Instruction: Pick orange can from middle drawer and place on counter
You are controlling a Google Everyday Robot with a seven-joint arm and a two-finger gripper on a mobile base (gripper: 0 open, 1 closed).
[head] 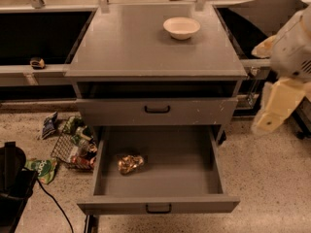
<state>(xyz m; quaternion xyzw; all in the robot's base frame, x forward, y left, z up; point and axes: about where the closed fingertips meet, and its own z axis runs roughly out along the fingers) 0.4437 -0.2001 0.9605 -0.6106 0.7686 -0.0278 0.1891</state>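
The orange can (130, 163) is a small, crumpled-looking gold-orange can lying on its side in the left half of the middle drawer (194, 178). That drawer is pulled fully out at the bottom of the cabinet and has a small black handle on its low front panel. The counter (141, 47) is the flat grey cabinet top above. My gripper (274, 108) hangs at the right edge of the view on the cream-coloured arm. It is beside the cabinet, level with the closed drawer, well to the right of the can and above it, and holds nothing that I can see.
A round white bowl (181, 27) stands on the counter at the back right. A closed taller drawer front (158, 110) sits above the open drawer. A wire basket with packets (75, 144) and loose litter lie on the floor to the left. A black object with a cable (12, 178) is at the lower left.
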